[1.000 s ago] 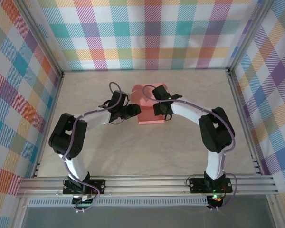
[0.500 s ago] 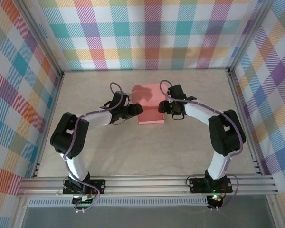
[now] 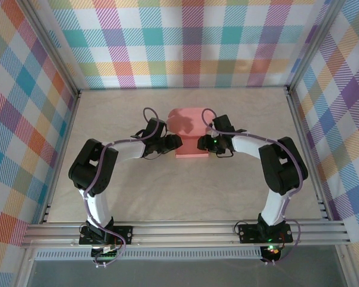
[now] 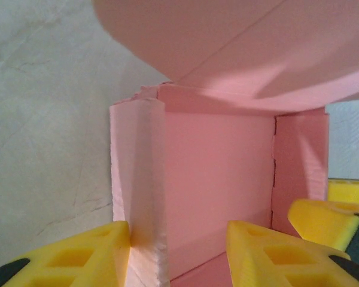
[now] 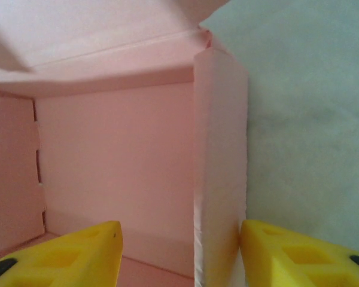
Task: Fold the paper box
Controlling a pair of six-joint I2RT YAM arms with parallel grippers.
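We log the paper box (image 3: 189, 122) on the pale surface (image 3: 137, 185), centred between the two arms, half formed; side walls stand upright and a flap (image 4: 239, 42) stands open beyond the uncovered interior. Left jaws stand apart, astride the box's left wall (image 4: 140, 197), outer finger (image 4: 78, 260) against the card, inner finger (image 4: 275, 254) clear of it; right jaws likewise apart, astride the right wall (image 5: 221, 149), its outer finger (image 5: 305, 254) against that wall.

Salmon-pink paper box (image 3: 188, 143), partly folded, at the middle of the table (image 3: 137, 191).
Its two doubled side walls stand upright on a flat floor, and the lid flap at the far edge leans back from the open inside, not closed.
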